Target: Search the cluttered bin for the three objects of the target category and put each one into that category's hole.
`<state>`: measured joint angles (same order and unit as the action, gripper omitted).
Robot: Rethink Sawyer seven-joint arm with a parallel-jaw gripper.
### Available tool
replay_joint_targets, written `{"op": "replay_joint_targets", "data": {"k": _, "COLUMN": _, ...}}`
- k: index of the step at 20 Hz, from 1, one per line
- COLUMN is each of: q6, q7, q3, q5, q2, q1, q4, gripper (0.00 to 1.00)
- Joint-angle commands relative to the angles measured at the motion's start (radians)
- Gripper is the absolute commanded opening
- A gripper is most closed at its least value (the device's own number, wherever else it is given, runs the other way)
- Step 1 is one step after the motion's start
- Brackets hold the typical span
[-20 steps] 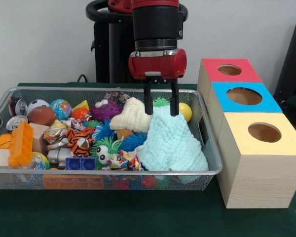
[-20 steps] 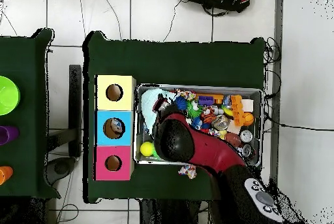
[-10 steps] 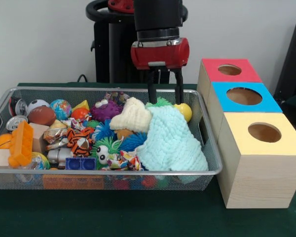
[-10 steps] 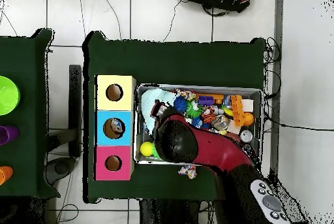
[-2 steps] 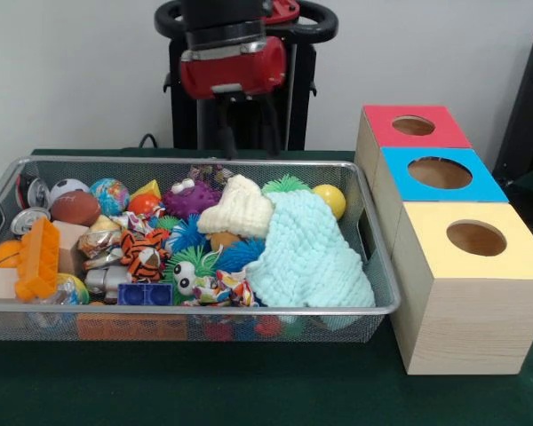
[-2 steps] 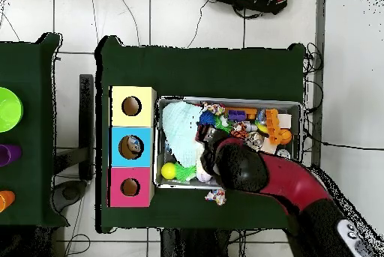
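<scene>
My gripper (image 5: 249, 144) hangs open and empty above the back rim of the wire bin (image 5: 195, 309), behind the purple spiky toy (image 5: 191, 197) and the cream knitted cloth (image 5: 240, 209). A large light-blue knitted cloth (image 5: 306, 253) fills the bin's right end, with a yellow ball (image 5: 330, 200) and a green spiky ball (image 5: 284, 184) behind it. The red (image 5: 413, 126), blue (image 5: 440, 173) and yellow (image 5: 475, 238) hole boxes stand to the right of the bin. In the overhead view the arm (image 6: 247, 168) hides the gripper; the light-blue cloth (image 6: 178, 127) shows beside it.
The bin's left half holds a tiger toy (image 5: 144, 253), an orange brick (image 5: 37, 257), a blue brick (image 5: 145, 293), a globe ball (image 5: 109, 193), a brown football (image 5: 74, 207) and cans. A small patterned object (image 6: 216, 195) lies on the table outside the bin.
The gripper has lifted off the light-blue cloth and swung left in the front view, with nothing in it. The cloth stays in the bin.
</scene>
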<state>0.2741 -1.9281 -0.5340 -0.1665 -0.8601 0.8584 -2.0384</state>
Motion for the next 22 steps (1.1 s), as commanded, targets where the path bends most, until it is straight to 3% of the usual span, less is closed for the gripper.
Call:
{"op": "replay_joint_targets", "data": {"k": 1, "q6": 0.096, "q7": 0.234, "q3": -0.137, "q5": -0.155, "q2": 0.078, "q1": 0.075, "q4": 0.010, "gripper": 1.00}}
{"op": "replay_joint_targets", "data": {"k": 5, "q6": 0.257, "q7": 0.263, "q3": -0.126, "q5": -0.166, "q2": 0.175, "q1": 0.035, "q4": 0.223, "gripper": 1.00}}
{"op": "replay_joint_targets", "data": {"k": 11, "q6": 0.354, "q7": 0.260, "q3": -0.082, "q5": -0.214, "q2": 0.321, "q1": -0.061, "q4": 0.481, "gripper": 1.00}}
{"op": "replay_joint_targets", "data": {"k": 17, "q6": 0.376, "q7": 0.294, "q3": -0.089, "q5": -0.269, "q2": 0.433, "q1": -0.090, "q4": 0.614, "gripper": 1.00}}
{"op": "replay_joint_targets", "data": {"k": 22, "q6": 0.468, "q7": 0.365, "q3": -0.128, "q5": -0.274, "q2": 0.446, "q1": -0.047, "q4": 0.643, "gripper": 1.00}}
